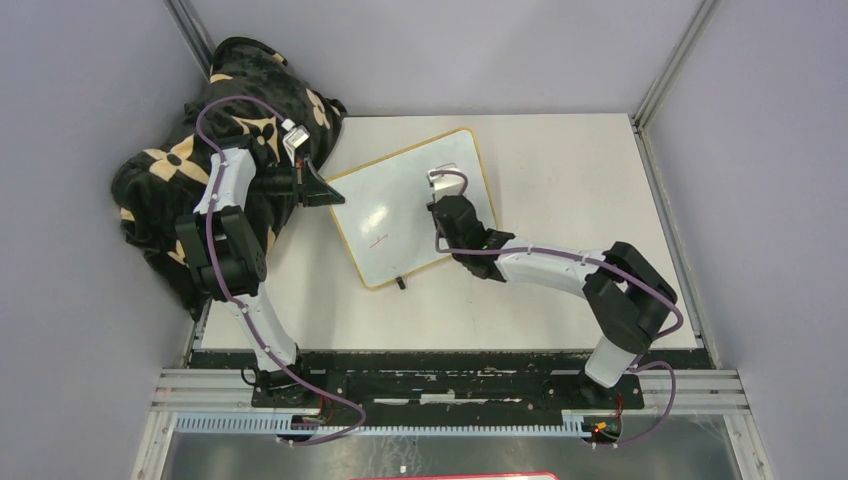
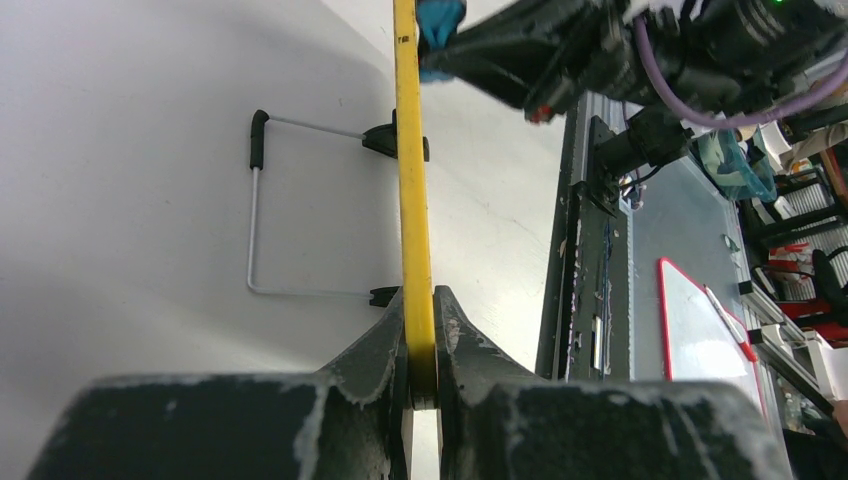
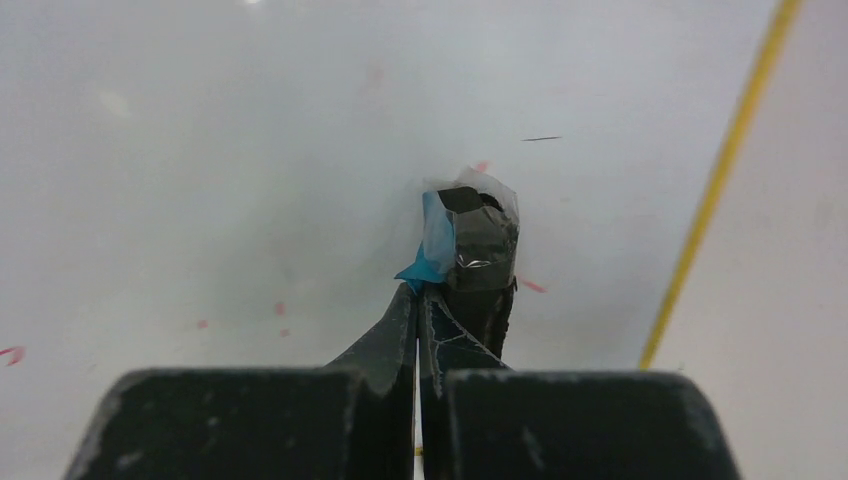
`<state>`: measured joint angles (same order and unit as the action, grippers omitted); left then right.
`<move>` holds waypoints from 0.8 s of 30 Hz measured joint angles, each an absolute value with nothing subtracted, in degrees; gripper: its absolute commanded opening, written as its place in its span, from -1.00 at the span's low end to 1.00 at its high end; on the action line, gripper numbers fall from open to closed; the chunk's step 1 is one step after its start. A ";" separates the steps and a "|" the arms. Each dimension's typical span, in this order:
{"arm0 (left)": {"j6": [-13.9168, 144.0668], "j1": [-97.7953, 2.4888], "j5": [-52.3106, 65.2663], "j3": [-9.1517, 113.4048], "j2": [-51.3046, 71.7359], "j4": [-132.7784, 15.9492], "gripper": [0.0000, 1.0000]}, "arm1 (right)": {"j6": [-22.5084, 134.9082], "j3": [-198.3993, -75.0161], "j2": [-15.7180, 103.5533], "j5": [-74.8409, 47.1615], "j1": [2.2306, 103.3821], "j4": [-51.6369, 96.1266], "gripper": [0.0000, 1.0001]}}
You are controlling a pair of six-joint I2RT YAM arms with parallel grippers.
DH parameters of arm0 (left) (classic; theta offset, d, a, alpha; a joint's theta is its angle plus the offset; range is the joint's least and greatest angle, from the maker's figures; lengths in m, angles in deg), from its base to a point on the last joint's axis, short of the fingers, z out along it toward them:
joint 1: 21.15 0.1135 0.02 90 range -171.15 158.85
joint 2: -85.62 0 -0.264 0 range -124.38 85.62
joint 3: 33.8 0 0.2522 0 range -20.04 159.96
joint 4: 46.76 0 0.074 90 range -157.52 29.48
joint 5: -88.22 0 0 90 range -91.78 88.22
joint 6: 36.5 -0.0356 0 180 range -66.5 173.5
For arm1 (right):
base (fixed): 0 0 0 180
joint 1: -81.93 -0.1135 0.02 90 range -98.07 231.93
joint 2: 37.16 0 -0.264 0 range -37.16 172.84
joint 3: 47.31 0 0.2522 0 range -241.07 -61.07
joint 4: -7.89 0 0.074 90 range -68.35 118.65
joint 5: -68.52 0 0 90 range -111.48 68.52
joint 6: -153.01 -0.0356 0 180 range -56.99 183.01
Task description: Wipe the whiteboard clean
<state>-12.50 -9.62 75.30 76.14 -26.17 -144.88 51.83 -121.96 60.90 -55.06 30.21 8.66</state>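
The whiteboard (image 1: pixel 400 215) lies slanted on the table, with a thin yellow frame and faint red marks (image 1: pixel 378 238) near its lower left. My left gripper (image 1: pixel 325 190) is shut on the frame at the board's left edge; the left wrist view shows the jaws clamped on the yellow strip (image 2: pixel 412 200), with a wire stand (image 2: pixel 255 215) beside it. My right gripper (image 1: pixel 440 203) is over the board's right half, shut on a black and blue eraser (image 3: pixel 470 240) that is pressed to the white surface (image 3: pixel 250 150). Red specks (image 3: pixel 280 308) remain nearby.
A black-and-tan flowered blanket (image 1: pixel 230 130) is heaped at the far left, under the left arm. The white table (image 1: pixel 580 180) extends right of the board. A black rail (image 1: pixel 450 365) runs along the near edge. Grey walls close in the left, right and back.
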 measured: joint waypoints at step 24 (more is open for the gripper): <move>-12.50 -9.62 75.30 76.07 -26.17 -144.90 -0.94 | 48.03 -127.90 67.50 -35.65 23.24 6.75 -0.97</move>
<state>-12.50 -9.62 75.30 76.07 -26.17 -144.90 48.03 -127.90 67.50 -35.65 23.24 6.75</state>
